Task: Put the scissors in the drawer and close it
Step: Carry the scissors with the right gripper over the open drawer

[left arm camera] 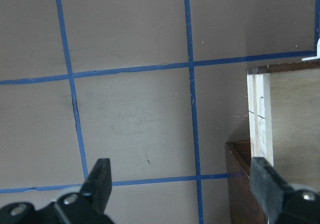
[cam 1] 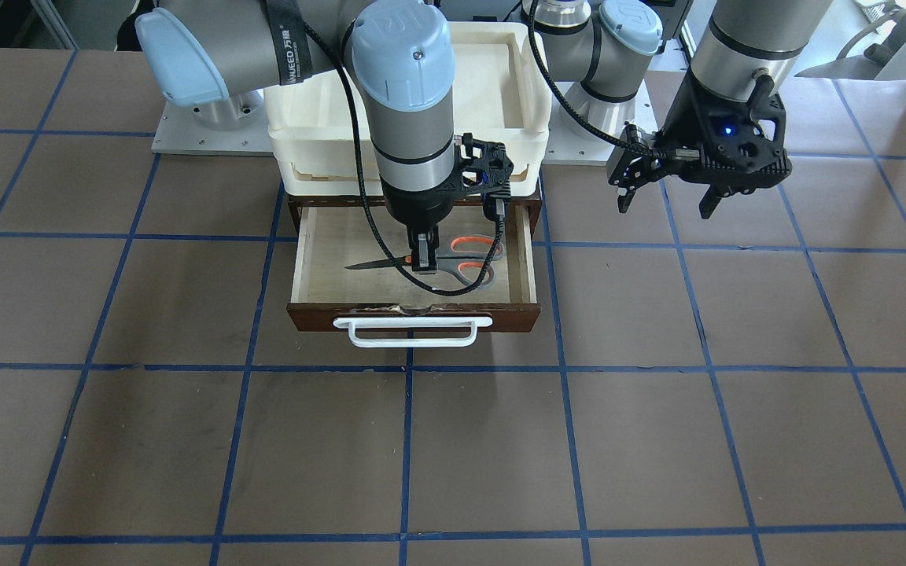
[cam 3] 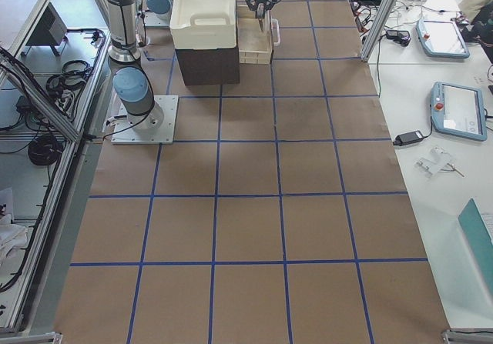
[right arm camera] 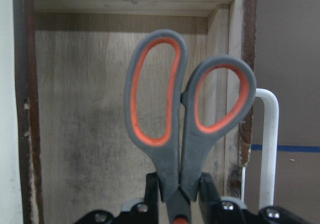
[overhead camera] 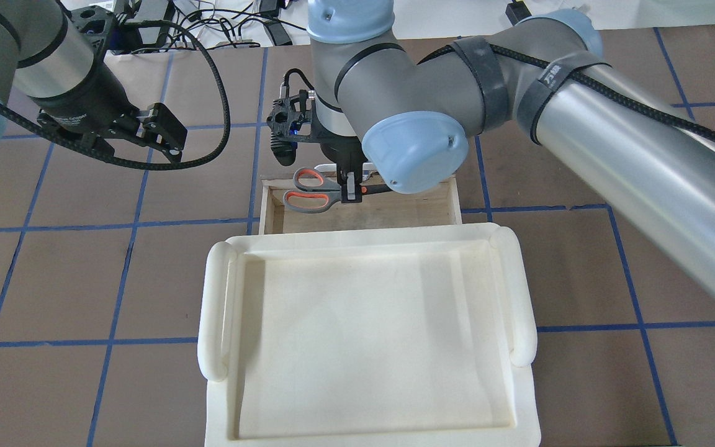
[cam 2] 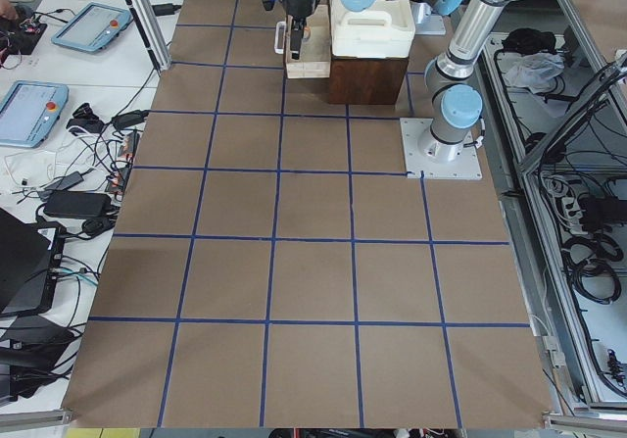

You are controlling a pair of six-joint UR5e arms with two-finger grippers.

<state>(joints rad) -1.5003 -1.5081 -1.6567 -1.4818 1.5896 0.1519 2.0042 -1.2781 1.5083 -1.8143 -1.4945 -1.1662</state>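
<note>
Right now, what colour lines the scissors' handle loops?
Orange-red, on the small grey-handled scissors; right wrist view shows it best.

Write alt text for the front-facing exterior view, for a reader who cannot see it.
The robot's right gripper is shut on a small pair of scissors with orange-and-grey loop handles, holding them over the pale inside of an open dark-brown wooden drawer with a white bar handle. The left gripper hangs open above the brown table.

Cream-white tray (overhead camera: 215, 310), blue-gridded table (cam 1: 146, 448)
</note>
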